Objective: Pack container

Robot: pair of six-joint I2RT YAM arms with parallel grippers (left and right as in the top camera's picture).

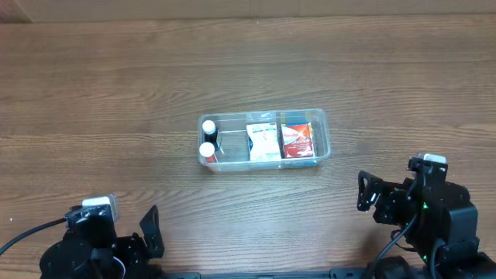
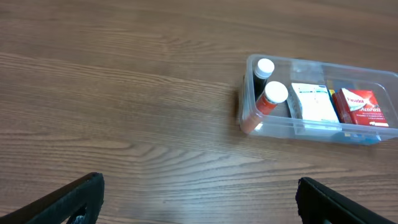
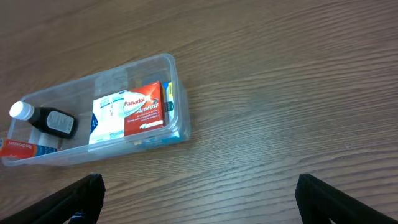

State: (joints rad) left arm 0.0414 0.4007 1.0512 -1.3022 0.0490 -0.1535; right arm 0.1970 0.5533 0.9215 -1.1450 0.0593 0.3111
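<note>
The clear plastic container (image 1: 322, 133) sits in the middle of the wooden table. It holds two white-capped bottles (image 1: 208, 139) at its left end, a white and blue box (image 1: 263, 141) in the middle and a red Panadol box (image 1: 297, 139) at its right end. It also shows in the left wrist view (image 2: 311, 131) and the right wrist view (image 3: 177, 93). My left gripper (image 2: 198, 200) is open and empty at the front left, well away from the container. My right gripper (image 3: 198, 198) is open and empty at the front right, also apart from it.
The table's far edge (image 1: 248, 17) runs along the top of the overhead view. Both arm bases stand at the front edge, the left one (image 1: 93, 248) and the right one (image 1: 430, 225).
</note>
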